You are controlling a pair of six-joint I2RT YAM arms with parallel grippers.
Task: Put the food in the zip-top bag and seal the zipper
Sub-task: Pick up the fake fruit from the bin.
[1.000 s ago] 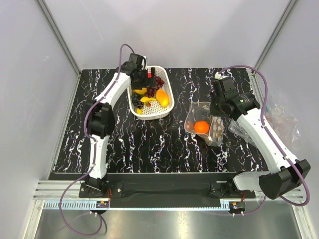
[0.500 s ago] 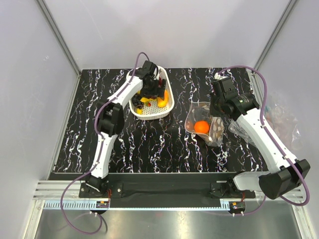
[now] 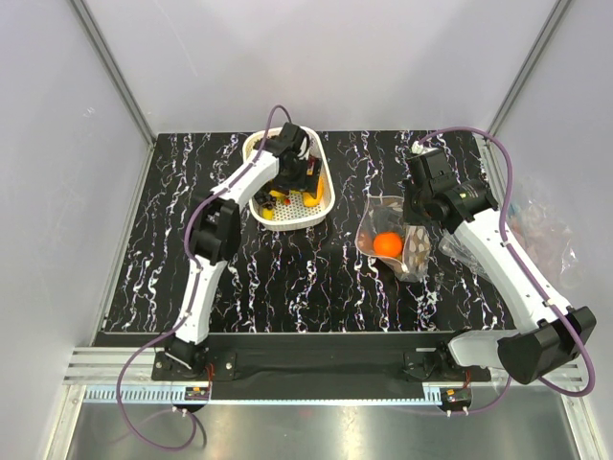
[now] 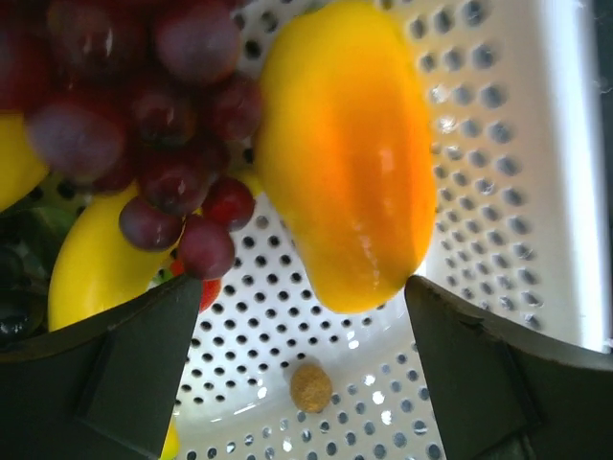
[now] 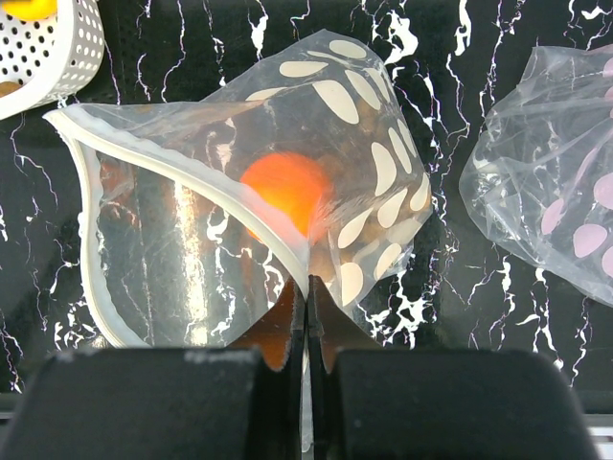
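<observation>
Bright even light, glare, wrist close-ups soft

- The left end effector (image 4: 305, 287) hangs low inside the basket (image 4: 536, 144), jaws wide. A yellow-orange fruit (image 4: 345, 163) fills the space just ahead, with the basket wall close on one side and purple grapes (image 4: 144, 105) crowding the other.
- Between basket and zip-top bag (image 3: 414, 251) the tabletop (image 3: 287, 278) lies open.
- The bag's mouth gapes toward the basket, its rim pinched by the right end effector (image 5: 306, 297). An orange (image 5: 283, 187) sits deep inside, leaving room before it.
- A second bag (image 3: 546, 230) lies by the right arm.
</observation>
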